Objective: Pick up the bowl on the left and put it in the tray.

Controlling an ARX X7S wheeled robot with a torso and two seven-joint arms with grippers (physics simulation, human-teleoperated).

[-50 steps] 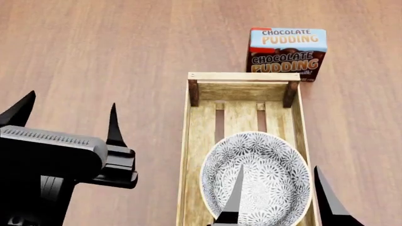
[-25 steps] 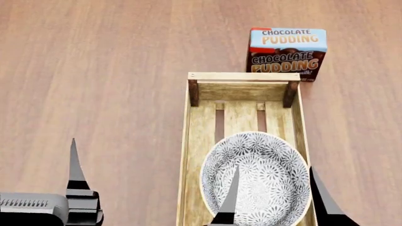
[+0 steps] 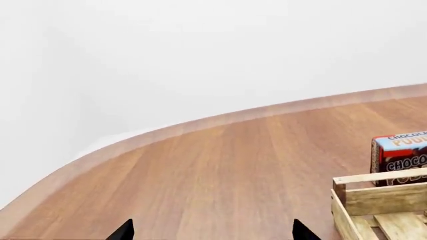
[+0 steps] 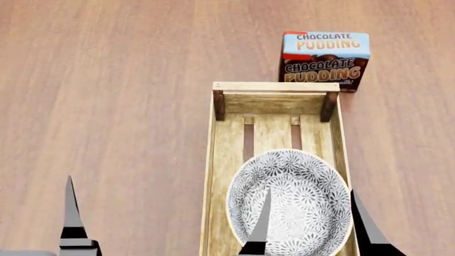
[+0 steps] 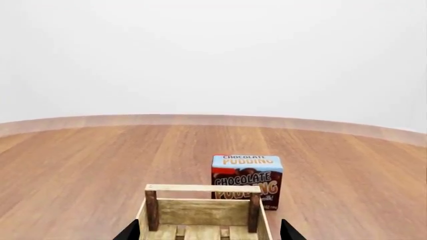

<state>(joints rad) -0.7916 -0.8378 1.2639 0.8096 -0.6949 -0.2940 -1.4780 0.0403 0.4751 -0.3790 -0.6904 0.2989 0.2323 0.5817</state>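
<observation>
The bowl point(image 4: 299, 200), white with a dense grey-black floral pattern, lies in the near half of the tray point(image 4: 276, 87), a long light-wood crate with dark corner posts. My right gripper point(image 4: 311, 193) is open. One finger shows over the bowl's inside and the other at its right rim, and they hold nothing. The right wrist view shows only the tray's far end point(image 5: 203, 188) between the open right gripper point(image 5: 210, 230); the bowl is hidden there. My left gripper point(image 3: 212, 229) is open and empty over bare wood, left of the tray point(image 3: 383, 177). Only one of its fingers point(image 4: 71, 208) appears in the head view.
A blue-brown chocolate pudding box point(image 4: 325, 60) stands just beyond the tray's far right corner, also seen as the pudding box point(image 5: 247, 177) and the pudding box point(image 3: 400, 157). The wooden tabletop point(image 4: 106, 106) stretches left of the tray; its curved far edge point(image 3: 200, 122) meets a white background.
My left gripper has drawn back toward the lower left edge of the head view, leaving one fingertip showing. The right gripper has barely shifted. The bowl stays in the tray.
</observation>
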